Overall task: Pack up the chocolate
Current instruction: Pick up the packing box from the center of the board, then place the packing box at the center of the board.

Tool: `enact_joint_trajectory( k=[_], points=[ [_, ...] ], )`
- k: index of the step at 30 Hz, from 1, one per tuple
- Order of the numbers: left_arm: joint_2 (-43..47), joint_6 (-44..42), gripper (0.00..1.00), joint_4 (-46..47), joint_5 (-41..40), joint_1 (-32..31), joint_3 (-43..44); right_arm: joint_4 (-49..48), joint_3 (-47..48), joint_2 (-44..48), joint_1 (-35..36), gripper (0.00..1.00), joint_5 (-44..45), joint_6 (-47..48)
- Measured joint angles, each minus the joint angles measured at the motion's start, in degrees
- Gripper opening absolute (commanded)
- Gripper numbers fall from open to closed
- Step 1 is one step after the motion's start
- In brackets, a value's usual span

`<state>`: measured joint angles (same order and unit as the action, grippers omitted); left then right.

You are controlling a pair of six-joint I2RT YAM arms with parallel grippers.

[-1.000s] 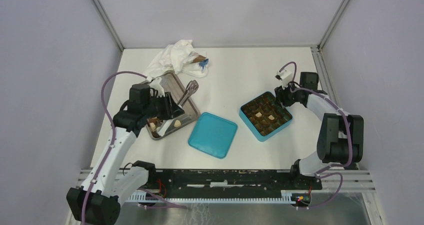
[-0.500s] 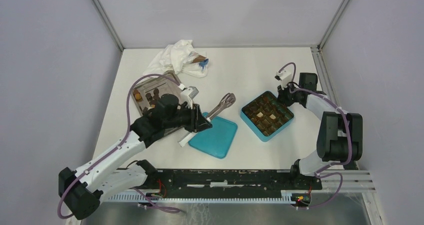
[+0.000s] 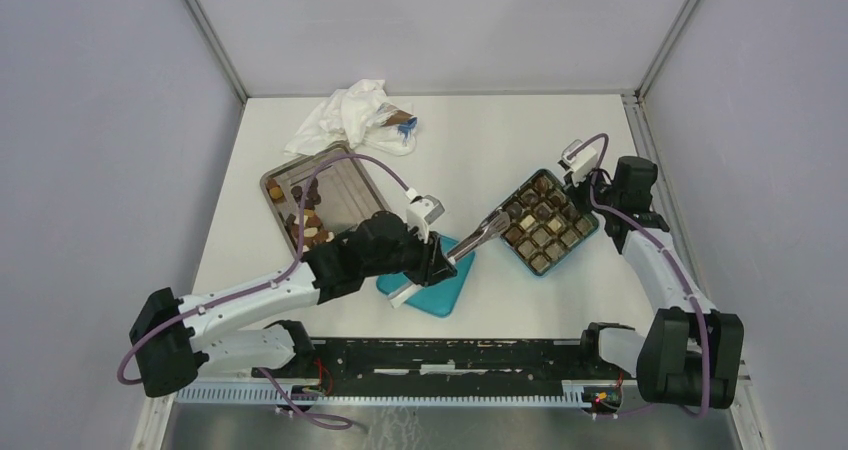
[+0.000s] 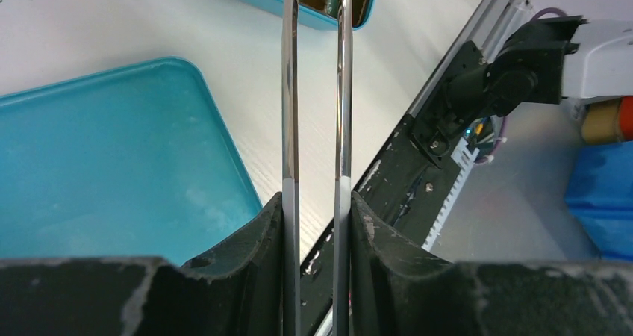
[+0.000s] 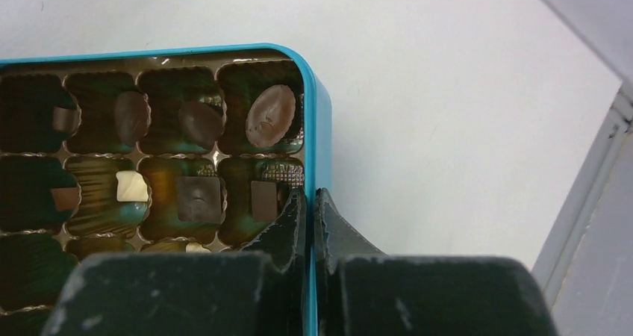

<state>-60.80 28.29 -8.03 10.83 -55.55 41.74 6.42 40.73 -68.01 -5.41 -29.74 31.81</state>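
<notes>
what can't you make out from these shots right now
- Tongs, tips: cut off by the top edge in the left wrist view; too small in the top view to show whether they carry anything.
- Box, near rows: hidden by the right hand in the right wrist view.
- Chocolates on the tray: too small to count in the top view.

Robot lab test cell: white table (image 3: 470, 150) boxed by plain grey panels (image 3: 100, 170), aluminium framing (image 3: 211, 38), wired mounting rail (image 3: 450, 355).
</notes>
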Motion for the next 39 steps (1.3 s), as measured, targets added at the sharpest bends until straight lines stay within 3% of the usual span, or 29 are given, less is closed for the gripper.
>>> enact_joint_trajectory(
  k=[7,14,33,39],
  points=[
    [-6.60,-3.48,0.02,1.79,-7.10,-6.75,0.74,-2.89,-3.48,5.14,0.00,0.00,-2.67,1.29],
    [-11.80,-5.29,0.02,1.84,-12.85,-12.00,4.33,-2.95,-3.48,4.63,0.00,0.00,-5.35,1.27],
    [-28.50,-5.62,0.03,-9.99,-22.80,-15.67,23.37,3.15,3.61,-13.66,0.00,0.08,-3.21,-2.64],
    [-32.09,-5.60,0.04,-13.77,-22.75,-15.67,26.69,4.90,5.44,-17.88,0.00,0.29,-3.21,-3.58]
  ],
)
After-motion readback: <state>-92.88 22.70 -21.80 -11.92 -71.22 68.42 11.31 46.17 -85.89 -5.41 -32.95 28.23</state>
